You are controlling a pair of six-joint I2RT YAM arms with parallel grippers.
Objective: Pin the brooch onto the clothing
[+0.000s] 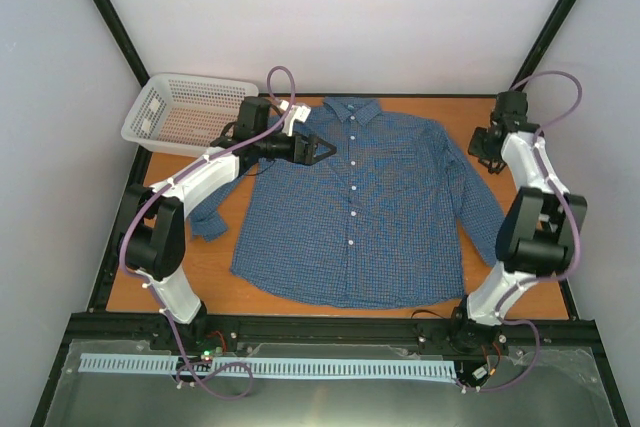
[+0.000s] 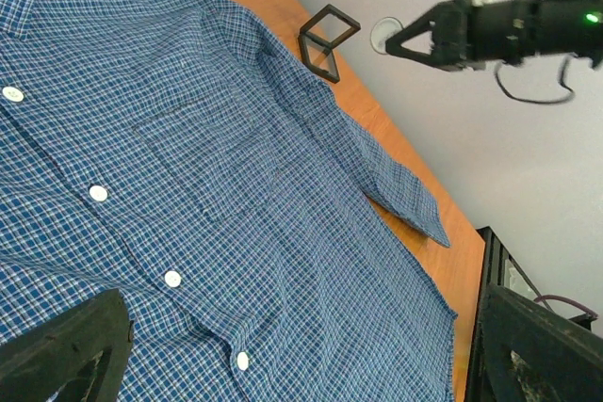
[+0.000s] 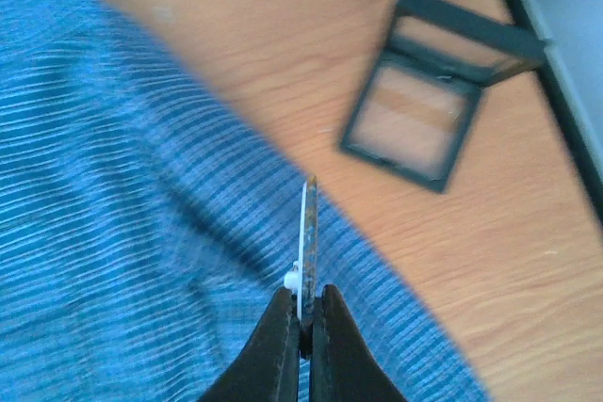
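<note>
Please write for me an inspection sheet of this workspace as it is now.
Surface: orange-brown wooden table.
Job's things: checked shirt spread flat; brooch pinched edge-on.
Clutter: open black box beside the sleeve; white basket, far left corner.
Grippers: left gripper open above the shirt front; right gripper shut on the brooch.
Cables: purple cables looping along both arms.
Surroundings: white walls, black frame posts.

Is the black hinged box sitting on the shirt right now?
No, the black box rests open on the bare wooden table, apart from the blue checked shirt.
</note>
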